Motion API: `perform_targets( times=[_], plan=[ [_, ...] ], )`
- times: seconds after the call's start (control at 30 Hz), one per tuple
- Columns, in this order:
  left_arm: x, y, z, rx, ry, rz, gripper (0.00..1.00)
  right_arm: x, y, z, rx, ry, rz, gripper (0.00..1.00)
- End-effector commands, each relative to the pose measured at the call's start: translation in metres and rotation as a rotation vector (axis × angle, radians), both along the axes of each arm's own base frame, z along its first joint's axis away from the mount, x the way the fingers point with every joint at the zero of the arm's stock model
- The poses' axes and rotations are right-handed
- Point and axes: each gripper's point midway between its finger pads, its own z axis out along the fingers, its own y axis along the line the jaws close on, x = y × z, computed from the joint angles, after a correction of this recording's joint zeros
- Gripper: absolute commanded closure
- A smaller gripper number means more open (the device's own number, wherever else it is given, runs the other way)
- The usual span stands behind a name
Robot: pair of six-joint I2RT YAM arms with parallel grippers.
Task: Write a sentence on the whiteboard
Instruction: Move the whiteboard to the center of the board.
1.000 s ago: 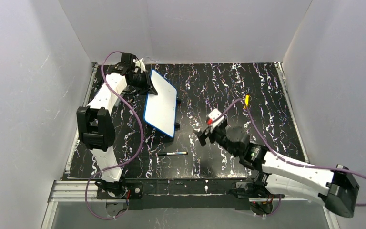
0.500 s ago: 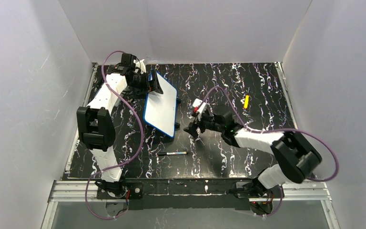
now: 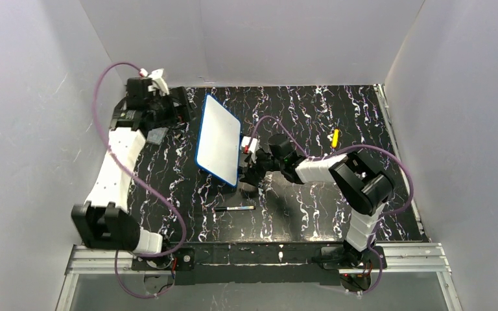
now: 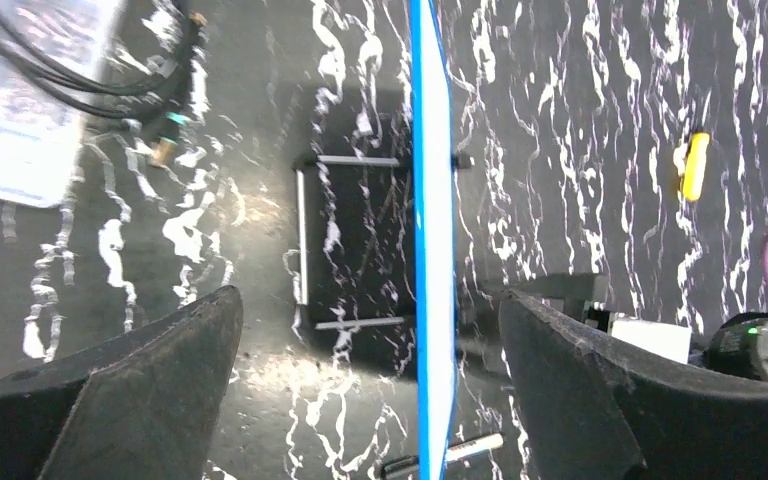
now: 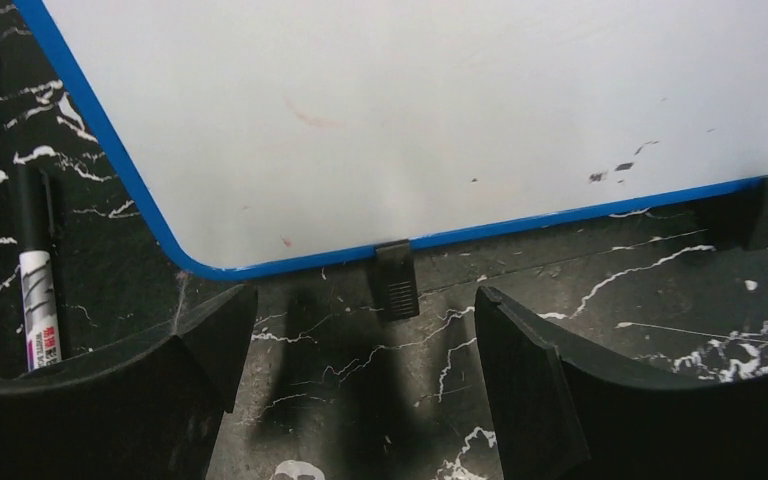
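My right hand point(image 5: 365, 300), open and empty, sits just beside the footed long edge of the blank whiteboard point(image 3: 219, 139), which stands tilted left of the desk's point(image 3: 311, 110) centre. The marker point(image 3: 235, 208) lies crosswise nearest that hand; my left hand point(image 4: 370, 300), open too, hovers far-left

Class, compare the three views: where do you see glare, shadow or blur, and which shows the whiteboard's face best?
Left wrist: the clear box is washed out and soft, the table glints beside it, the whiteboard shows edge-on. Right wrist: its face is sharp, evenly lit, best; its foot casts a soft shadow. Top external: even light, board small.
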Motion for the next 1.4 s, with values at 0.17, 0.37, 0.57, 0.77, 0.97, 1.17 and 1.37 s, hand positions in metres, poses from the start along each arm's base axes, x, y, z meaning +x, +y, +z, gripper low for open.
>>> perform_targets(
  times=[0.17,0.37,0.57,0.77,0.97,1.17,1.37],
  plan=[
    [-0.032,0.052,0.047,0.116,-0.304,0.19,0.01,0.011,0.016,-0.014,-0.023,0.003,0.055,0.18],
    [-0.034,0.052,0.046,0.111,-0.31,0.183,0.01,0.018,0.018,-0.023,-0.054,0.002,0.053,0.25],
    [-0.034,0.052,0.041,0.102,-0.296,0.181,0.01,0.019,0.018,-0.026,-0.069,-0.007,0.051,0.36],
    [-0.033,0.057,0.038,0.103,-0.296,0.198,0.01,0.009,0.02,-0.028,-0.084,-0.012,0.039,0.59],
    [-0.033,0.062,0.036,0.1,-0.298,0.216,0.01,-0.004,0.02,-0.02,-0.06,-0.052,-0.022,0.82],
    [-0.032,0.062,0.033,0.092,-0.294,0.218,0.01,-0.021,0.017,-0.014,-0.051,-0.055,-0.104,0.99],
    [-0.033,0.06,0.033,0.081,-0.298,0.219,0.01,-0.034,0.01,0.0,-0.02,-0.031,-0.29,0.99]
  ],
)
